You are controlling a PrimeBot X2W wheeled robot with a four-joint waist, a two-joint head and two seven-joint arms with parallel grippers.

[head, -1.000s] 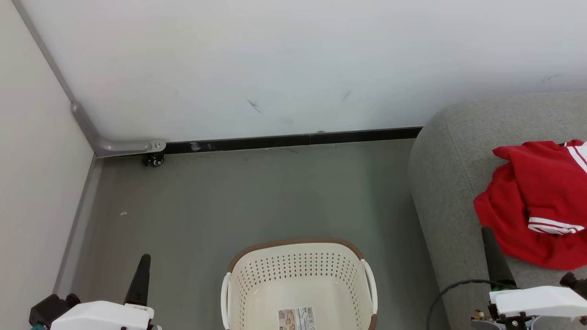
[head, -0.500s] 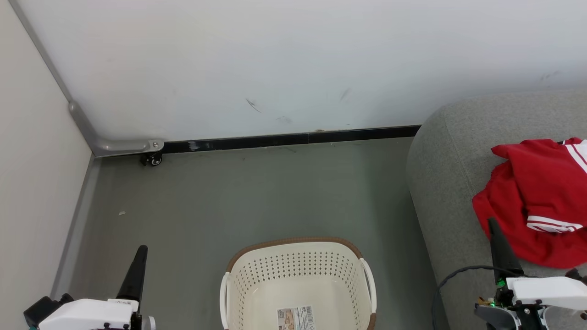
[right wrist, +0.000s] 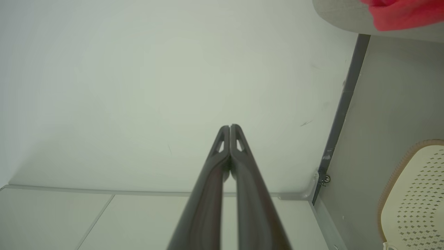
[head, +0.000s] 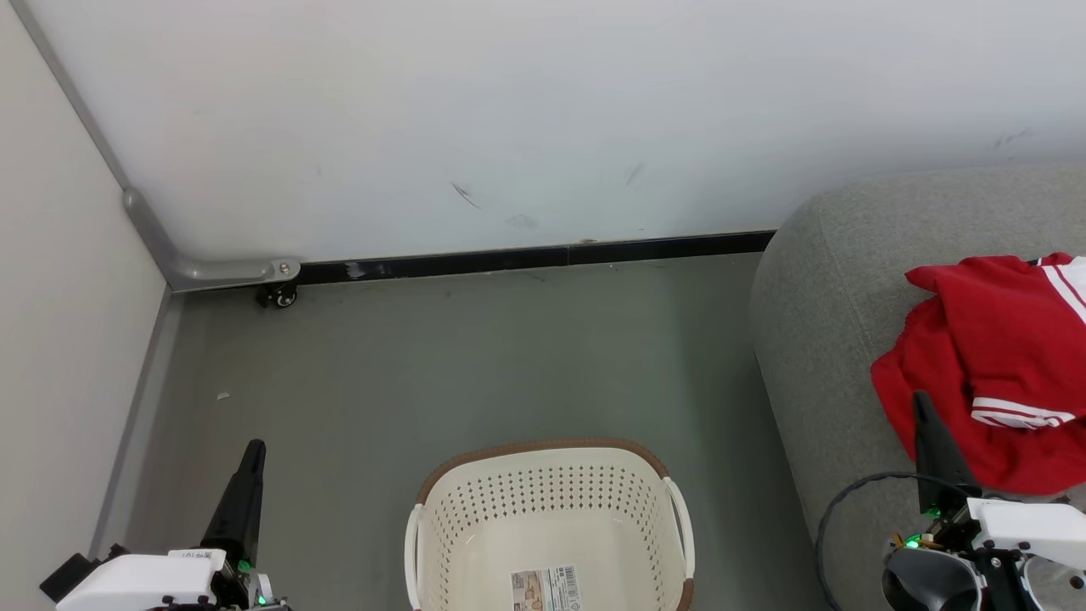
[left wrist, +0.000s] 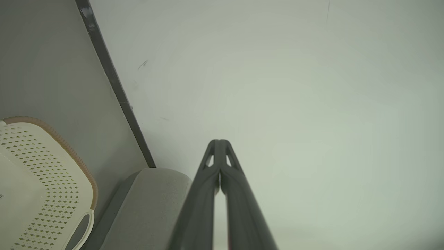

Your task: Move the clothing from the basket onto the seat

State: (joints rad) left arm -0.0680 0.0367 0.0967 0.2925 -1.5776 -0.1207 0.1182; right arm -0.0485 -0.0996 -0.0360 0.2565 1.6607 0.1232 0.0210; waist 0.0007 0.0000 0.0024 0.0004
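Grey floor (head: 475,356) is occupied by the basket (head: 551,496); red clothing (head: 993,348) is heaped on the seat (head: 814,339). Left hand (head: 254,448) and right hand (head: 920,402) are each pressed together, nothing pinched.

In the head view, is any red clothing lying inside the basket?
No, the visible floor of the basket is bare apart from a barcode sticker, and the red clothing lies on the grey seat.

In front of me: white wall (head: 543,102) with dark scuffs (head: 464,195), black baseboard (head: 543,255) along its foot, grey floor (head: 475,356) with one pale speck (head: 222,395), cream side panel (head: 59,339) on my left, grey corner bracket (head: 204,273) with a small caster (head: 280,296) just under it.
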